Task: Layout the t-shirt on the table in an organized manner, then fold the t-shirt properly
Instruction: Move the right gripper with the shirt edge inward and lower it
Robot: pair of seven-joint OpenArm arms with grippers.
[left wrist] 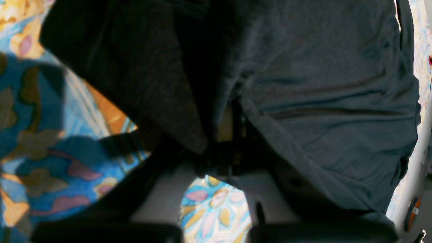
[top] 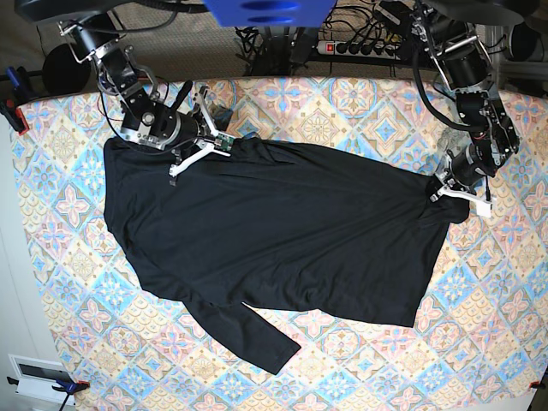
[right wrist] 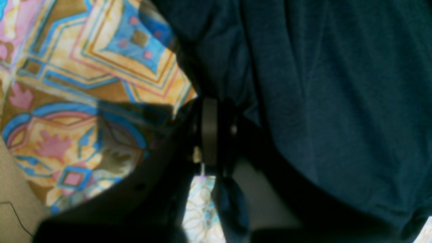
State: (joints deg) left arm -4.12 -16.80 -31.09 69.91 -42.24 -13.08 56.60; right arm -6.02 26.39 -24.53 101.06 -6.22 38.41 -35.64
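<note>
Black, thin and limp, the plain long-sleeved fabric t-shirt (top: pixel 274 231) is spread across the wide table (top: pixel 505 342), which is covered by a cloth of pastel diamond tiles. The shirt is stretched between the two grippers, with one sleeve trailing off its near edge. The left gripper (top: pixel 447 190) is clamped on the shirt's edge at one end; in the left wrist view its jaws are seen closed with dark cloth bunched between them (left wrist: pixel 216 148). The right gripper (top: pixel 199 147) is closed on the opposite edge, and fabric is seen pinched at its fingertips in the right wrist view (right wrist: pixel 211 135).

The cloth is judged light and floppy, likely to sag, wrinkle and drag on the tablecloth, so it is best taken at hems or shoulder seams and pulled taut evenly.

The whole outline and the loose sleeve are shown only by the base view; the pinch itself is shown also by the wrist views.
</note>
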